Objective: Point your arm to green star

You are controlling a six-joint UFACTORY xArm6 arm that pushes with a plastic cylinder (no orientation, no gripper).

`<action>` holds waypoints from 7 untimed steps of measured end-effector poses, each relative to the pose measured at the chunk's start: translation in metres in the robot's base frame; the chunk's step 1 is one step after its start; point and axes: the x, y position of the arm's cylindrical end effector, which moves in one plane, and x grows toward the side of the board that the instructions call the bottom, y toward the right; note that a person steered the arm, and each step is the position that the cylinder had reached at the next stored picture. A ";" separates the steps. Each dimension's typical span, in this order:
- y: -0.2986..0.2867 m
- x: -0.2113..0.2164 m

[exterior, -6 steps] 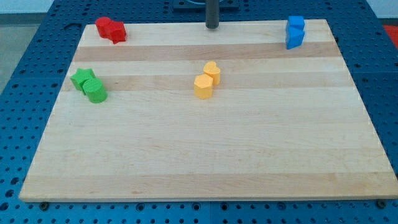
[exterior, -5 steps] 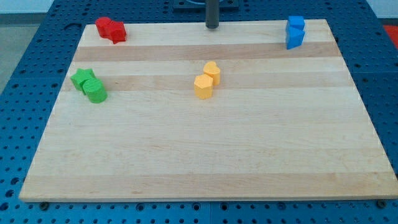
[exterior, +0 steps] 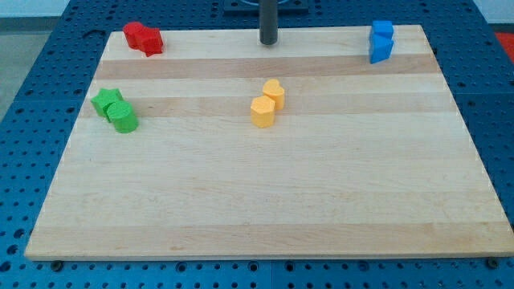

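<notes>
While our tip [exterior: 267, 42] rests bare, touching nothing, at the board's [exterior: 321, 201] top centre, the green star [exterior: 105, 100] sits far off at middle left, touching a green cylinder [exterior: 124, 117].

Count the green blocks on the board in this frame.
2. Both sit by the view's left edge, touching: the green star and, just below-right of it, the green cylinder. None appears hidden. My tip is far off at the view's top.
</notes>
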 end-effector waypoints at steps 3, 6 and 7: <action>-0.010 0.015; -0.033 0.032; -0.057 0.038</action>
